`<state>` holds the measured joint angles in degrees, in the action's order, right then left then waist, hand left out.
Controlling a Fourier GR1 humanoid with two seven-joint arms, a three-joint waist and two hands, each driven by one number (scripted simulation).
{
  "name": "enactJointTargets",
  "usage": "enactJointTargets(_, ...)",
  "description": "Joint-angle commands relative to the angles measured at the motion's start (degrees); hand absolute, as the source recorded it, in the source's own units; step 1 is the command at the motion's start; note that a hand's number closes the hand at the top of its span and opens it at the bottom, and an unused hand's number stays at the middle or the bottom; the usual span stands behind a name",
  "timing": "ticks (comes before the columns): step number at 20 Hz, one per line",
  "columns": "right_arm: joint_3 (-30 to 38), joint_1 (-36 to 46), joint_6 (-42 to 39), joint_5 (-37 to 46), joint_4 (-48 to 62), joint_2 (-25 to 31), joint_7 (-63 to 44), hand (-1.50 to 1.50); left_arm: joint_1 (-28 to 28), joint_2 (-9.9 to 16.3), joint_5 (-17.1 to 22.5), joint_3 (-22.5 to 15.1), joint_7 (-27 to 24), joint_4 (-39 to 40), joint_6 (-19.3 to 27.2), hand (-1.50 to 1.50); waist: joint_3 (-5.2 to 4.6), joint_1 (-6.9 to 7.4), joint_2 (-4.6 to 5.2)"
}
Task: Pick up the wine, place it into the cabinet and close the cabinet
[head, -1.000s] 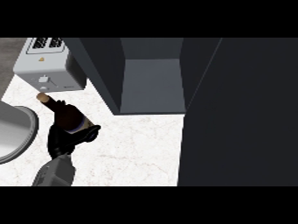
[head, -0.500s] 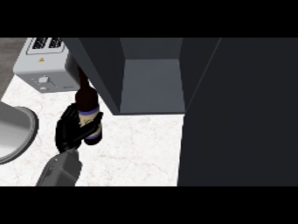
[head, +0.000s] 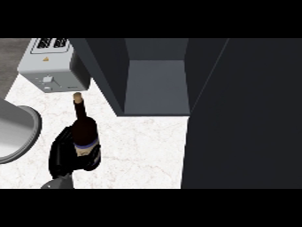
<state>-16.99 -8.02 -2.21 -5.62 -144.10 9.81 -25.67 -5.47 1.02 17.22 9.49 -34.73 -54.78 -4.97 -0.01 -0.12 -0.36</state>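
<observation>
The wine bottle (head: pixel 84 128) is dark, with a cork-coloured top and a blue-edged label. It stands nearly upright over the white marble counter (head: pixel 140 146), its neck pointing toward the toaster. My left hand (head: pixel 63 156) is curled round the bottle's lower body and hides its base. The dark cabinet (head: pixel 156 84) stands to the right of the bottle, with its inside showing bare. Its open door (head: pixel 251 115) fills the right side of the view. My right hand does not show.
A white toaster (head: pixel 52 66) sits at the back left, just behind the bottle's top. A large grey metal pot (head: pixel 6 133) lies at the left edge beside my hand. The cabinet's left wall (head: pixel 104 75) is close to the bottle's right.
The bottle has swung from leaning left to nearly upright. My left hand has shifted a little toward the lower edge with it.
</observation>
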Motion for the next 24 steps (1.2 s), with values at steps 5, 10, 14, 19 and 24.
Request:
enactJointTargets(5,1.6,-2.4,0.2,-6.5,-11.5,0.6,-5.2,-1.50,7.8,-1.0,-0.2,-4.7,-5.4,-9.2,-7.8,1.50,0.02,-0.20,0.13)
enactJointTargets(10,1.6,-2.7,-0.1,-6.3,-11.0,0.3,-4.7,-1.50,10.7,-1.0,1.3,-10.8,4.9,-23.3,-3.6,1.50,0.09,-0.14,0.03)
enactJointTargets(14,-1.1,-3.9,0.2,-3.2,-11.8,-0.1,-4.4,-1.50,13.6,-1.0,2.0,-16.7,11.2,-34.4,3.0,1.50,0.10,-0.20,-0.17)
enactJointTargets(19,-0.8,-4.6,-0.2,-4.3,-12.5,-0.2,-4.9,-1.50,8.1,-1.0,1.4,-24.2,15.8,-38.5,14.4,1.50,0.05,-0.98,-0.03)
enactJointTargets(24,1.4,-3.3,-0.8,-5.8,-11.9,0.4,-5.6,-1.50,4.0,-1.0,0.2,-27.5,23.2,-43.0,21.6,1.50,0.03,-0.52,0.17)
